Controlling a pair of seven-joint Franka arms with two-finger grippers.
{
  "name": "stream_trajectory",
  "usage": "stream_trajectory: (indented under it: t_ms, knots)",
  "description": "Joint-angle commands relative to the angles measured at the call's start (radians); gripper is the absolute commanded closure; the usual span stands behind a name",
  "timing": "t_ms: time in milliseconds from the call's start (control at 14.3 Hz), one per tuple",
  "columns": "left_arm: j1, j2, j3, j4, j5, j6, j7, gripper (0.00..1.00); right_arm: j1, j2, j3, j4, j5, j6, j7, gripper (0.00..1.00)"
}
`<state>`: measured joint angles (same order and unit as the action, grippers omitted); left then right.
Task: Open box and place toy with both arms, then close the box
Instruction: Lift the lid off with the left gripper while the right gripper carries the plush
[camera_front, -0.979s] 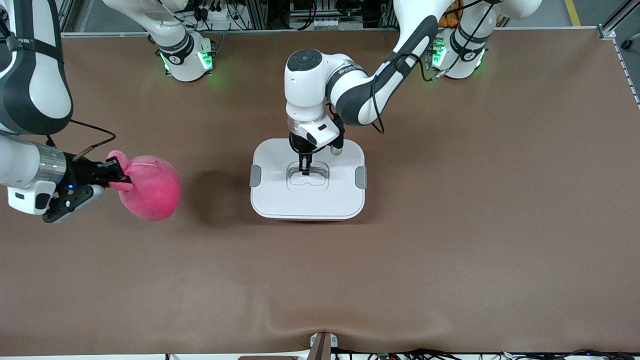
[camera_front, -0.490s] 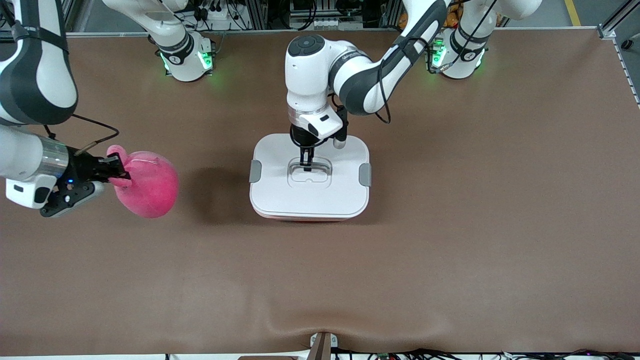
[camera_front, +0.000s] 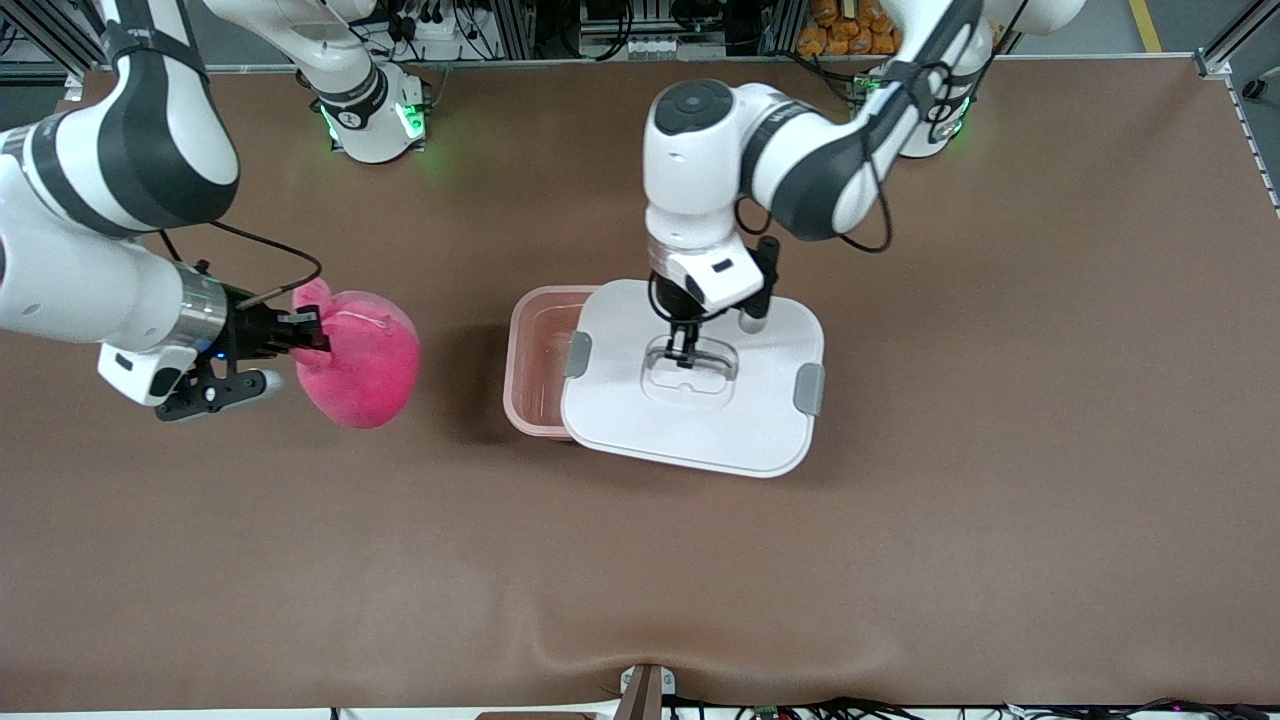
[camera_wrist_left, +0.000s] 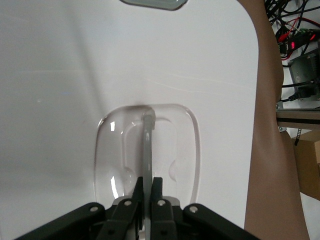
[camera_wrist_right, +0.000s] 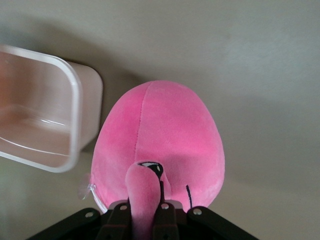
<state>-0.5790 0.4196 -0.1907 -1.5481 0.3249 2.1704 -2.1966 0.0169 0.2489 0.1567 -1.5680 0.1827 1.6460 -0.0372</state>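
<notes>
The translucent pink tub (camera_front: 535, 360) of the box stands mid-table, partly uncovered; it also shows in the right wrist view (camera_wrist_right: 45, 120). My left gripper (camera_front: 684, 352) is shut on the handle (camera_wrist_left: 148, 150) of the white lid (camera_front: 700, 410) and holds the lid up, shifted off the tub toward the left arm's end. The lid fills the left wrist view (camera_wrist_left: 75, 75). My right gripper (camera_front: 305, 333) is shut on an ear (camera_wrist_right: 145, 195) of the hot-pink plush toy (camera_front: 360, 375) and holds it in the air beside the tub, toward the right arm's end.
Brown table (camera_front: 900, 520) all around. The arms' green-lit bases (camera_front: 372, 115) stand along the edge farthest from the front camera. The lid's grey clips (camera_front: 810, 388) stick out at its two ends.
The left gripper lifted the lid off the tub and carried it toward the left arm's end, uncovering part of the tub. The right gripper brought the toy closer to the tub.
</notes>
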Motion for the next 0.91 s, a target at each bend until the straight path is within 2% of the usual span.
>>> stream_trajectory:
  t_ms: [0, 140, 350, 700, 840]
  knots:
    - [0.082, -0.102, -0.016, -0.085, -0.087, -0.012, 0.185, 1.00, 0.023, 0.016, 0.035, 0.012, 0.049, 0.021, 0.136, 1.00]
    - [0.142, -0.146, -0.016, -0.122, -0.145, -0.014, 0.311, 1.00, 0.076, 0.042, 0.058, 0.046, 0.047, 0.049, 0.262, 1.00]
    - [0.221, -0.180, -0.016, -0.129, -0.237, -0.087, 0.522, 1.00, 0.147, 0.125, 0.058, 0.184, 0.041, 0.017, 0.400, 1.00]
    - [0.335, -0.216, -0.016, -0.132, -0.366, -0.141, 0.707, 1.00, 0.270, 0.279, 0.052, 0.426, 0.029, -0.086, 0.583, 1.00]
    - [0.379, -0.219, -0.018, -0.130, -0.382, -0.185, 0.782, 1.00, 0.299, 0.297, 0.052, 0.437, 0.029, -0.098, 0.629, 1.00]
